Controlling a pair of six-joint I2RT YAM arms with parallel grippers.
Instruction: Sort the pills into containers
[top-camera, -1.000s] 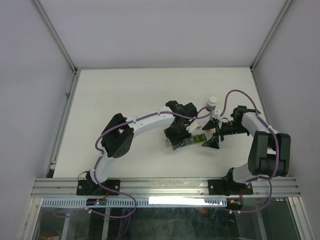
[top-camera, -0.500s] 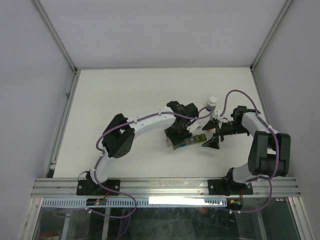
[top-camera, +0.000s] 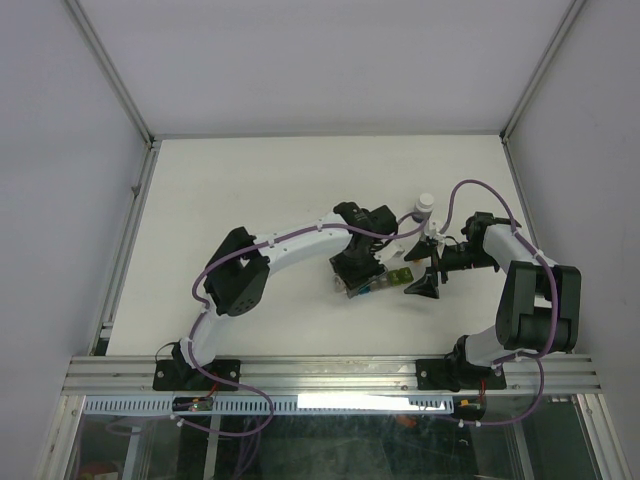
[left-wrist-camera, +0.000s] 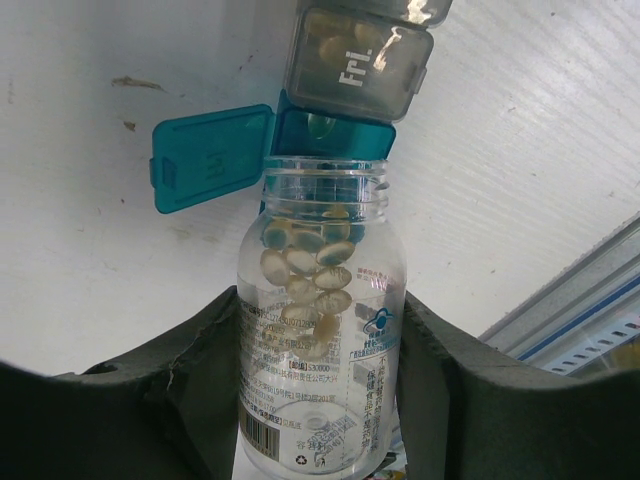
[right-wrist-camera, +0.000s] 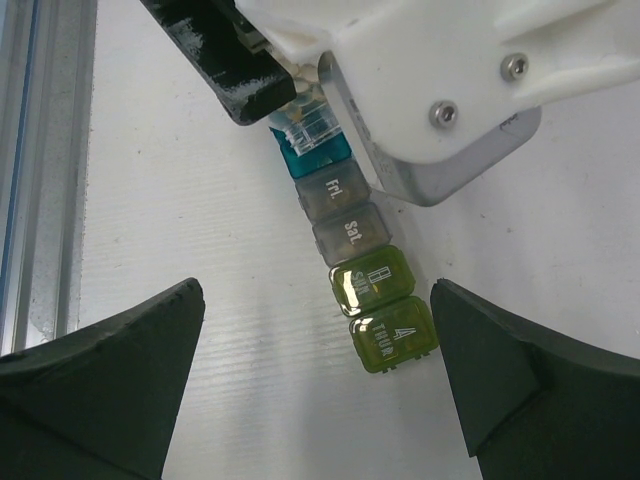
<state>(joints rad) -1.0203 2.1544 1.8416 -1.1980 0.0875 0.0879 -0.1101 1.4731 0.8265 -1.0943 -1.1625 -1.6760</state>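
Clear bottle (left-wrist-camera: 322, 250) w/ pills (left-wrist-camera: 305, 270) is being pinched by L gripper (left-wrist-camera: 318, 350), mouth tipped at the open teal compartment (left-wrist-camera: 335, 135) of the containers (right-wrist-camera: 350, 240), prob. for pouring straight in. R gripper (right-wrist-camera: 318, 295) is being held spread wide over the strip's green end, gripping nothing. Work is being done on a white table (top-camera: 250, 190), pale walls (top-camera: 320, 60) around, alu rail (top-camera: 330, 372) at near edge.
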